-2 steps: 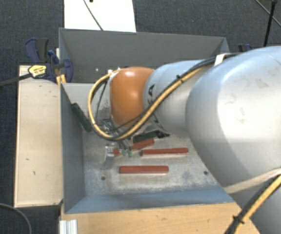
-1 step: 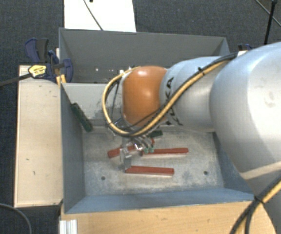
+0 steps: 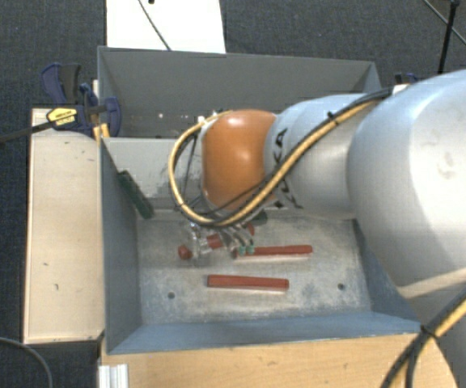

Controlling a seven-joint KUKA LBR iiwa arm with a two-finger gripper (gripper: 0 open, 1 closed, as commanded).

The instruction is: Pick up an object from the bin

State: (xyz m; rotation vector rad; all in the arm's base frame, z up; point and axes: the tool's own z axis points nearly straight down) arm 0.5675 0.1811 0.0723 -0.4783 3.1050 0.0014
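Observation:
My gripper [image 3: 216, 245] is low over the bin floor, left of the middle, under the orange cover. Its two metal fingers [image 3: 197, 242] stand apart, so it is open. Between them lies a short red piece [image 3: 187, 252] whose left end sticks out past the left finger. Whether the fingers touch it I cannot tell. A red stick with a green tip [image 3: 280, 250] lies just right of the gripper, its left end by the right finger. A longer red-brown stick [image 3: 247, 282] lies flat on the floor a little nearer the front wall.
A dark green stick [image 3: 135, 194] leans against the left wall at the back left. The arm with its cables covers the bin's right side and back.

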